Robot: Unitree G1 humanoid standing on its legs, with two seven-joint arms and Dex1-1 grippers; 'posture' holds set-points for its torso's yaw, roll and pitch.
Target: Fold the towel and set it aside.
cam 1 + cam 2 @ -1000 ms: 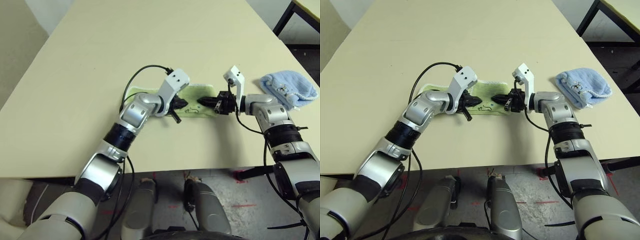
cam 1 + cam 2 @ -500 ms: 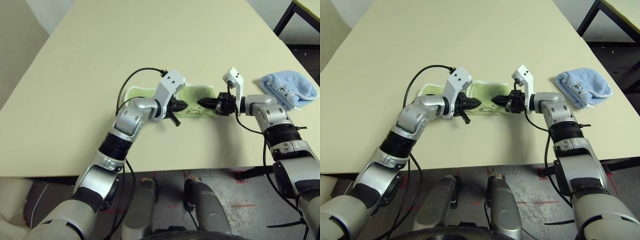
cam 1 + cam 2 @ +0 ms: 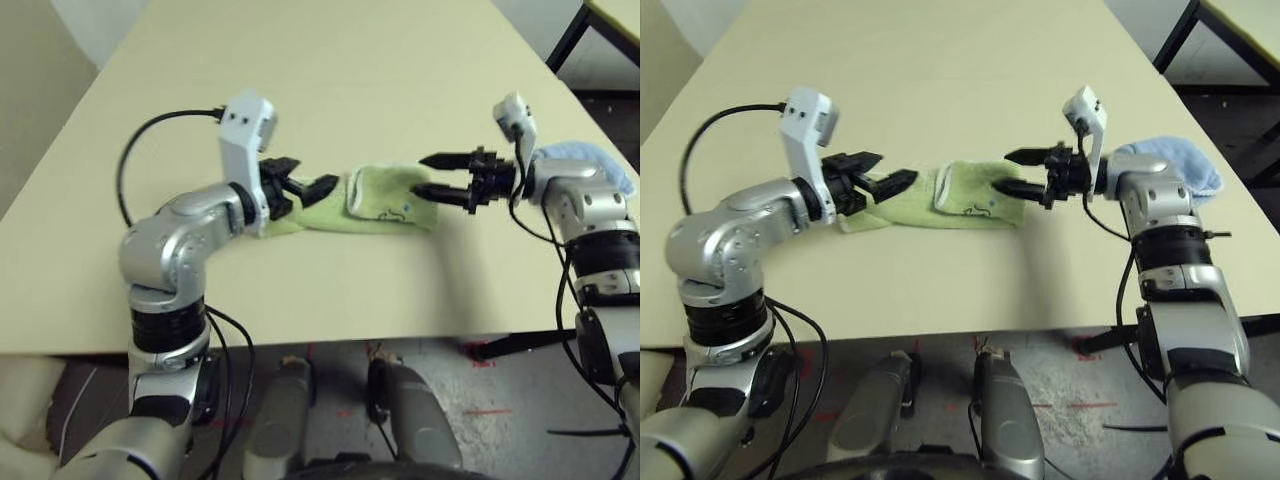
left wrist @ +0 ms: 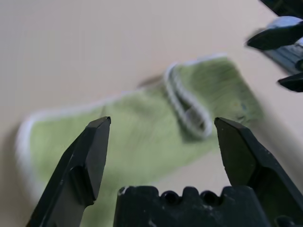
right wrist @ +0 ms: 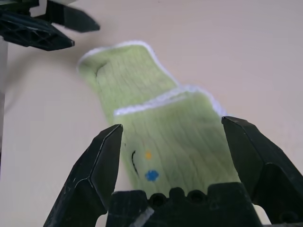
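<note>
Black-fingered, the left tool (image 3: 305,184) stands released, its two fingers spread and empty, hovering just above the left end of the towel (image 3: 375,200). The right tool (image 3: 440,175) is likewise released and empty, fingers apart one above the other, held just over the towel's right end and clear of the cloth. The light green terry towel lies on the cream worktop (image 3: 300,80) between the two tools, in a long narrow strip. Its right portion is doubled over, so that a white-stitched edge (image 5: 161,99) crosses the strip partway along; the small dark embroidered motif (image 5: 142,165) faces up on that upper layer. The long axis runs left to right across the worktop, roughly parallel to the near edge, with the far-left end tilted slightly toward the robot. A light blue folded towel (image 3: 1170,160) sits behind the right forearm, apart from the green one. Judged from this layout, folding is in hand and not finished: one fold lies flat, both tools have let go, and the strip is not yet compact. The next move probably calls for gripping one short end, most likely the single-layer left end, and carrying it over toward the other so the edges align. Setting the towel aside has not begun.
</note>
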